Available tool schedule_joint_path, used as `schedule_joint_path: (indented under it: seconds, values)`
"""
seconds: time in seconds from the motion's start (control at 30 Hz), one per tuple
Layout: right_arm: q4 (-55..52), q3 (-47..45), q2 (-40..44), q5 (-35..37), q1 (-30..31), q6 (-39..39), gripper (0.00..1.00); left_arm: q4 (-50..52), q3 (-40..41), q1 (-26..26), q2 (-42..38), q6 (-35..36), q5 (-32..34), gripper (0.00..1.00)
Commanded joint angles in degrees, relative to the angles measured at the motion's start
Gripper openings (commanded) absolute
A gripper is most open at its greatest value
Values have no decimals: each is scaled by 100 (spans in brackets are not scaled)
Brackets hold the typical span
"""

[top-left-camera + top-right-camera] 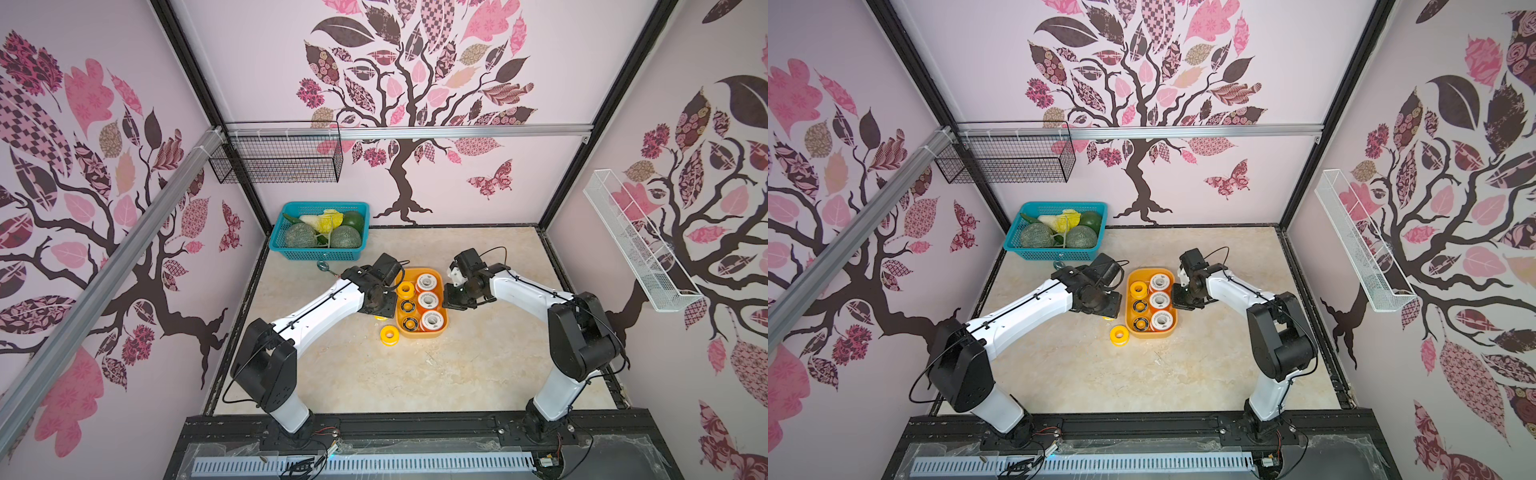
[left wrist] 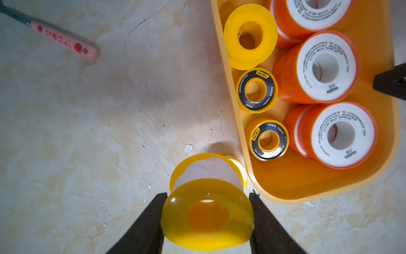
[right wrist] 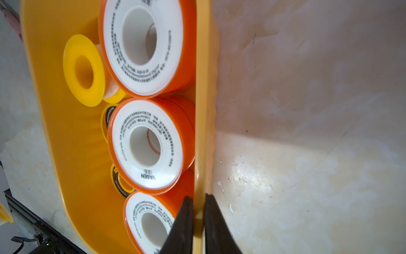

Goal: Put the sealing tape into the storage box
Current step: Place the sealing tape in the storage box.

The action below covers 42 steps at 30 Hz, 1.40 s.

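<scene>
The storage box is an orange-yellow tub at the table's middle. In it are three large orange-and-white rolls, two small black-labelled rolls and a yellow spool. My left gripper is shut on a yellow spool of sealing tape, just outside the box's left wall. In both top views the wrist hides most of that spool. Another yellow sealing tape lies on the table by the box's near left corner. My right gripper is shut on the box's right wall.
A teal basket of vegetables stands at the back left. A spoon with a pink handle lies between that basket and the box. A black wire basket hangs on the back wall and a white mesh shelf on the right wall.
</scene>
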State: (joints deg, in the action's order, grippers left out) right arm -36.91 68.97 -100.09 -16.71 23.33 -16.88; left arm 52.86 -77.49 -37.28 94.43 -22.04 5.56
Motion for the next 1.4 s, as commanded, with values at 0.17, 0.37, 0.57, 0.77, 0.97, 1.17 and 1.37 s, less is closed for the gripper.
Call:
schedule_joint_path:
  seconds: [0.17, 0.37, 0.57, 0.77, 0.97, 1.17, 1.37]
  values:
    - [-18, 244, 262, 17, 19, 18, 16, 126, -845, -16, 574, 234, -260, 59]
    - [-11, 227, 262, 27, 20, 19, 16, 144, -1305, -25, 1026, 332, -371, 59]
    - [-6, 228, 235, 18, 20, 19, 16, 128, -1579, -73, 1377, 367, -531, 59]
    - [15, 224, 219, 1, 17, 16, 16, 140, -1828, -194, 1655, 389, -529, 59]
    - [16, 225, 208, 0, 22, 19, 16, 219, -2114, -192, 2033, 442, -420, 59]
    - [-6, 225, 211, 14, 22, 36, 16, 362, -2343, -193, 2344, 510, -306, 59]
    - [-13, 234, 210, 9, 19, 36, 16, 428, -2502, -193, 2509, 556, -266, 59]
